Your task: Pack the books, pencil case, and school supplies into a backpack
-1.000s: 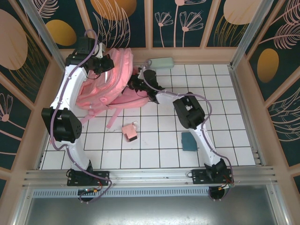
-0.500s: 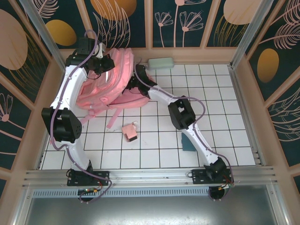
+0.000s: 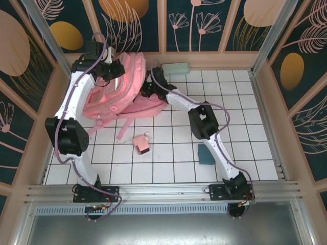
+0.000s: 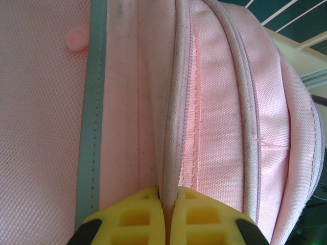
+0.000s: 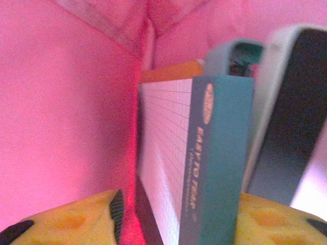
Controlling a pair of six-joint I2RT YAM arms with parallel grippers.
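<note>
The left gripper point(image 4: 167, 220) is pinched tight on a piped seam of the pink backpack point(image 3: 115, 94). The backpack slumps at the far left of the table point(image 3: 245, 117) (one strap trails toward the near side). The right gripper point(image 5: 173, 219) is inside the backpack with its fingers point(image 5: 66, 222) spread apart. A teal pad point(image 5: 214, 153) stands upright between them, with a gap beside one finger. A mint case point(image 3: 176, 68) lies by the back wall. A little pink box point(image 3: 141, 144) and a flat bluish box point(image 3: 206, 153) sit on the tiles nearer the arms.
</note>
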